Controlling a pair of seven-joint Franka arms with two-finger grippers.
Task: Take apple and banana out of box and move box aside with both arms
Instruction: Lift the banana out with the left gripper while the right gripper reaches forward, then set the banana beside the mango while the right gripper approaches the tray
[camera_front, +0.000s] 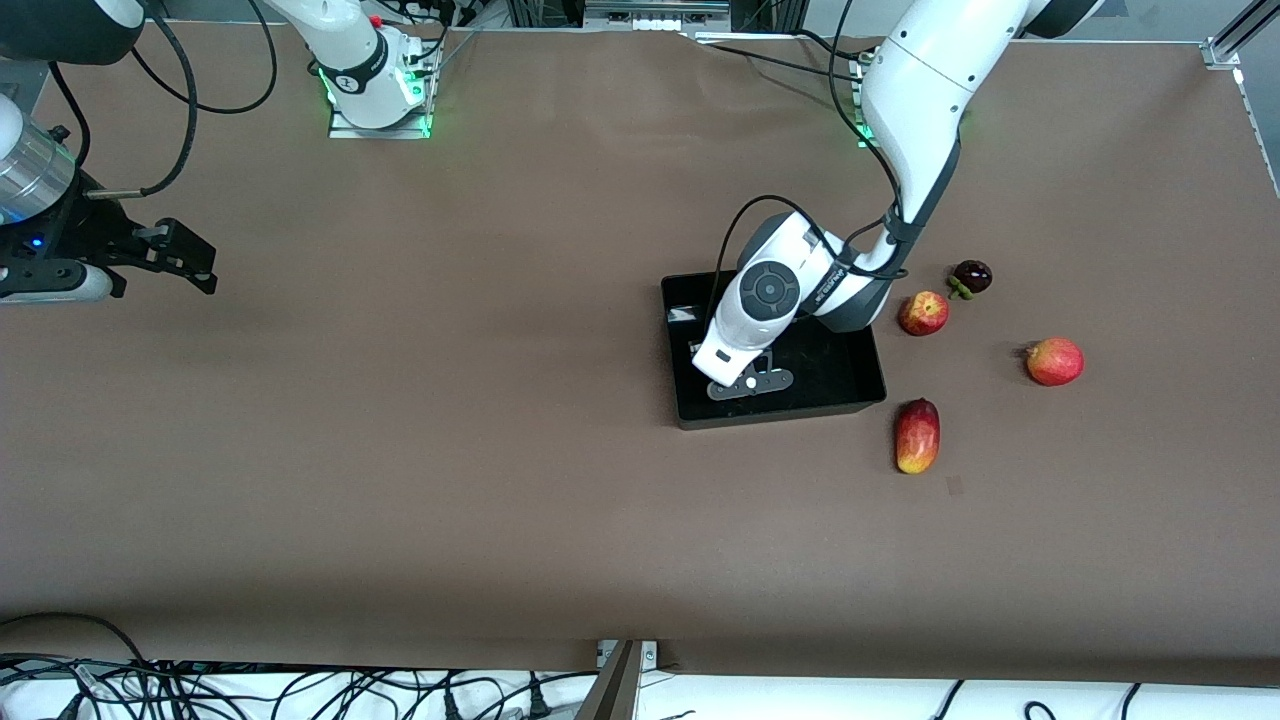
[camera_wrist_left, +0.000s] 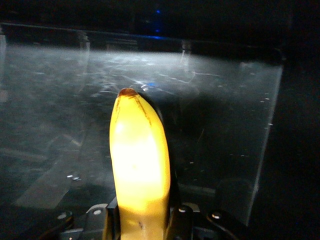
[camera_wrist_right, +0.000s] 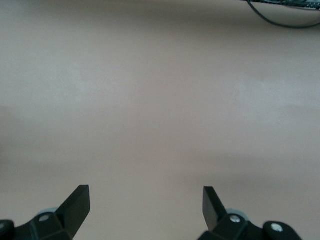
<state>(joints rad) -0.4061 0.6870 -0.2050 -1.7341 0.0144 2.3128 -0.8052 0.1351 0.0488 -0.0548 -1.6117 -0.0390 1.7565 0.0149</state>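
Left end effector (camera_front: 748, 383) was down inside the box (camera_front: 860, 385), its fingers shut on the banana (camera_wrist_left: 139, 165), which pointed out over the glossy black floor (the front view hid the fruit under the wrist). Whether the banana touched the floor could not be told. Right end effector (camera_front: 190, 262) waited in the air over the counter (camera_front: 450, 450) at the right arm's end, fingers (camera_wrist_right: 77, 202) spread wide with nothing between them. Beside the box toward the left arm's end lay the apple (camera_front: 923, 313), with a mangosteen (camera_front: 971, 276) just beside it, a mango (camera_front: 917, 435) nearer the front camera, and another red fruit (camera_front: 1054, 361) well apart.
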